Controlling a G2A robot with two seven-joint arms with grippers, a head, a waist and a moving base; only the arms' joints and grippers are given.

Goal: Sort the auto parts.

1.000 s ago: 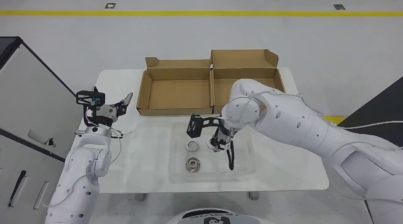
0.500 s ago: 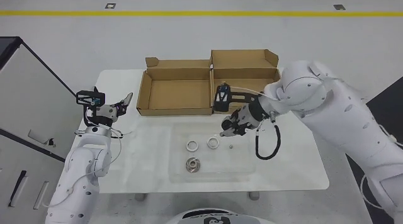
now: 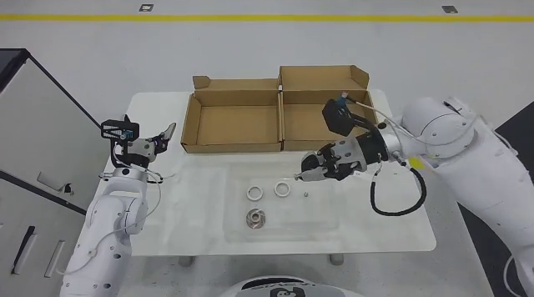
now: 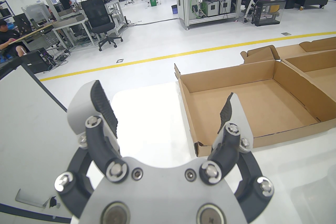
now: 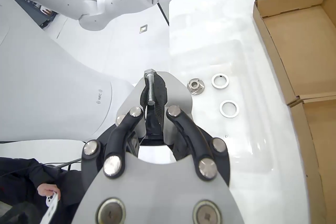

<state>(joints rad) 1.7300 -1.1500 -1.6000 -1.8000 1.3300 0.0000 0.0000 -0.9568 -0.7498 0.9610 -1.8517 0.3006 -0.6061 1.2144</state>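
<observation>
Bolt (image 5: 150, 88) is pinched lengthwise in the closed right gripper (image 5: 154, 87), hovering over the tray (image 5: 252, 149). I'd keep it level, clear the nearest box (image 3: 309, 122) wall, then drop low.

A glossy white table (image 3: 192, 213) carries a plain brown cardboard box (image 3: 234, 122) and a second brown cardboard box (image 3: 304, 122). Near the table's middle lie two silver metal rings (image 5: 214, 82) (image 5: 221, 109) and a silver flanged metal hub (image 5: 199, 88). The right gripper (image 5: 155, 86), brushed silver with black ribbed pads (image 5: 160, 96), holds a silver threaded steel bolt (image 5: 150, 88). A yellow floor line (image 3: 267, 17) crosses the pale grey floor (image 3: 267, 47).
</observation>
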